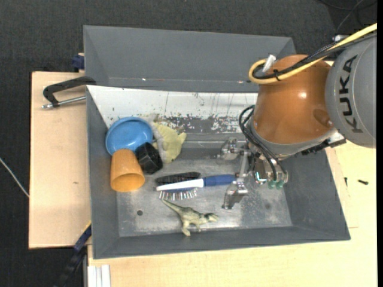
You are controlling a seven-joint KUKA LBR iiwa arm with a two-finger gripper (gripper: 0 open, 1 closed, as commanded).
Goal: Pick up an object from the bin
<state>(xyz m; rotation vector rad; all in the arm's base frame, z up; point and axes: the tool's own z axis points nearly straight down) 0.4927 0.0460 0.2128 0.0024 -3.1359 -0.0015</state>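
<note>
- Blue-handled brush (197, 184) with white bristles lies across the middle of the grey bin's (311, 220) floor, its handle end pointing right, under the arm's wrist.
- Jaws stand wide: one finger (230, 149) shows beyond the handle end and the other (233, 196) on its near side, so the handle lies in the gap between them.
- To do this step well, I judge the jaws should close square across the handle, low enough to catch it and clear of the black comb-like piece (178, 177) lying against the bristle end.
- Toy dinosaur (192, 219) lies near the lower finger, and a skewed close might nudge it.
- Orange wrist cover (293, 100) hides the bin's right rear floor.
- Whether the fingertips reach the floor is hard to make out.
</note>
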